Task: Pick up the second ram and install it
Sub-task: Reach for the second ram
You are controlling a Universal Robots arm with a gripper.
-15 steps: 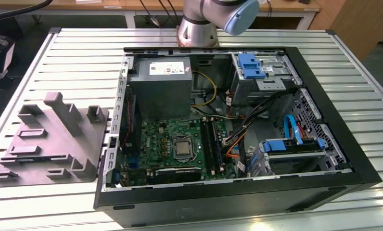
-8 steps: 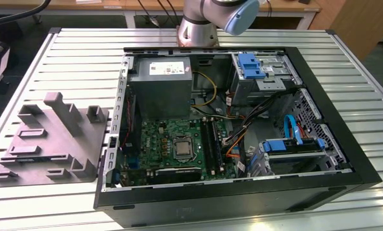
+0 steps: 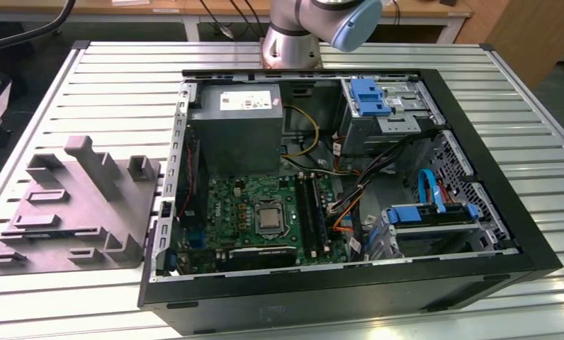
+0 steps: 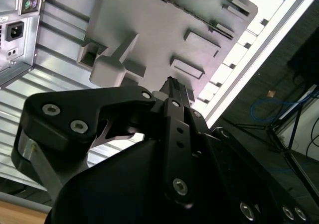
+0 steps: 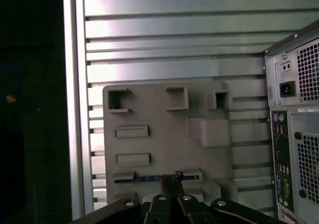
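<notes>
The second ram (image 5: 142,178) is a slim dark stick with a bluish edge. It lies in a long slot of the grey fixture (image 5: 164,134) in the first wrist view. My gripper (image 5: 172,180) hangs well above that fixture, and its fingertips line up near the middle of the stick in that view. Its two fingers are pressed together with nothing between them. In the second wrist view the black gripper (image 4: 172,87) rises in front of the same fixture (image 4: 164,30). In the exterior view the fixture (image 3: 74,212) sits on the table at the left of the open computer case (image 3: 471,212).
The green motherboard (image 3: 254,198) lies in the case with long black slots (image 3: 307,205) beside the processor socket. A grey power supply (image 3: 234,134), drive cages and loose cables fill the remainder. The case's rear panel (image 5: 294,134) stands close to the fixture. The slatted table's edge (image 5: 75,109) runs alongside.
</notes>
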